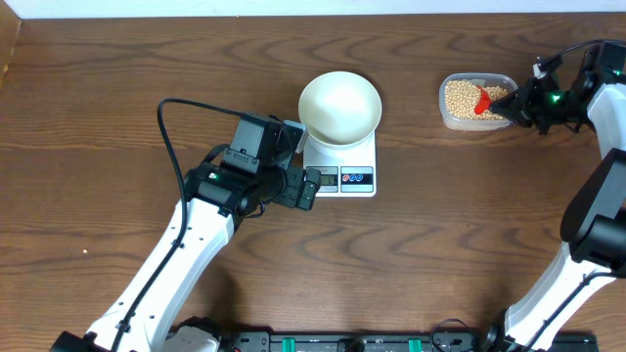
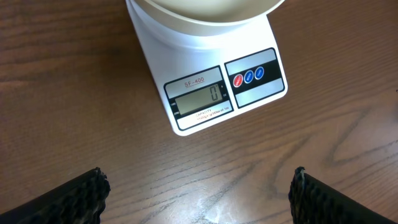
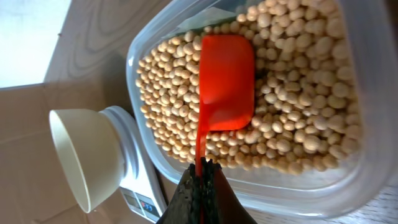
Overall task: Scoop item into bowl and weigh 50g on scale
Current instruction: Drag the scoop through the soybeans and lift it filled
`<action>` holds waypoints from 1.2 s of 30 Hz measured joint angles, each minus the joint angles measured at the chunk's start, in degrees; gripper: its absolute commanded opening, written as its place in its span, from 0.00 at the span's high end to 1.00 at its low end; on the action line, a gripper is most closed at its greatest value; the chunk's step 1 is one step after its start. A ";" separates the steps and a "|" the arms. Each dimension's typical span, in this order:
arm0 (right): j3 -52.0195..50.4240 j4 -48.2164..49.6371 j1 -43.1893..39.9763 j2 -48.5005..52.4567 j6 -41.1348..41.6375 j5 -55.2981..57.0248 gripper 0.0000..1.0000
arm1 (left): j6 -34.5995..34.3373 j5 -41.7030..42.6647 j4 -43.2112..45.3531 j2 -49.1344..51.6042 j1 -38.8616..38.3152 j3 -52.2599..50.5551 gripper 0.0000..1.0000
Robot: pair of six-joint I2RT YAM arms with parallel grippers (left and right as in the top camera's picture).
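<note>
The white bowl (image 1: 339, 106) stands empty on the white scale (image 1: 344, 168), whose display (image 2: 200, 98) reads 0. My left gripper (image 1: 309, 188) hovers open just in front of the scale's display end, with bare table between its fingers (image 2: 81, 196). At the far right, tan beans (image 1: 462, 96) fill a clear tub (image 1: 448, 115). My right gripper (image 3: 200, 171) is shut on the thin handle of a red scoop (image 3: 227, 81). The scoop's blade lies on the beans (image 3: 298, 93) inside the tub. The bowl (image 3: 84, 155) and scale (image 3: 134, 180) show beyond the tub in the right wrist view.
The left arm's black cable (image 1: 166, 137) loops over the table left of the scale. A dark rail (image 1: 342, 342) runs along the near edge. A pale wall strip (image 1: 293, 8) borders the far side of the wooden table.
</note>
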 measured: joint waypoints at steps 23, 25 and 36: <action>-1.05 -2.99 -9.01 0.17 -4.50 -14.88 0.99 | 0.00 0.00 0.00 0.00 0.00 0.00 0.05; -1.07 -3.56 -10.14 0.17 -5.62 -16.48 0.99 | 0.00 0.00 0.00 0.00 0.00 0.00 0.05; -1.07 -6.14 -14.14 0.17 -10.14 -22.12 0.99 | 0.00 0.00 0.00 0.00 0.00 0.00 0.05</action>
